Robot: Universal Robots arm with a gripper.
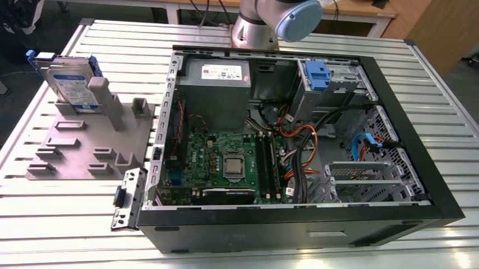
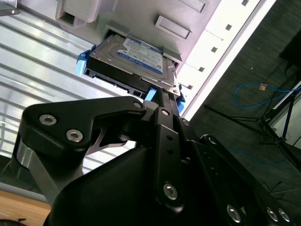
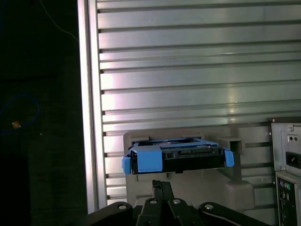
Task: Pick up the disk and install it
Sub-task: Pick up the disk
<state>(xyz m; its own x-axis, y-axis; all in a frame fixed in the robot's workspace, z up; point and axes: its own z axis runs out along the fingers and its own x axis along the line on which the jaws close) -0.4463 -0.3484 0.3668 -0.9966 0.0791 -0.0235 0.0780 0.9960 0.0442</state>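
Note:
The disk (image 1: 71,78) stands on edge in a slot of the grey fixture plate (image 1: 82,145), at the exterior view's left, beside the open computer case (image 1: 299,140). It is silver with a white-and-blue label and a blue carrier frame. Both wrist views look down on the disk (image 2: 134,59) (image 3: 176,157) in its holder. My gripper (image 3: 162,186) (image 2: 162,94) hangs apart from the disk, lined up with its blue-framed edge, its black fingers together with nothing between them.
The case holds a motherboard (image 1: 224,162), a grey power supply (image 1: 217,75), orange and black cables (image 1: 307,140) and a drive bay with a blue latch (image 1: 318,75). Grey posts (image 1: 105,103) rise from the fixture. All rest on a ribbed aluminium table (image 1: 67,224).

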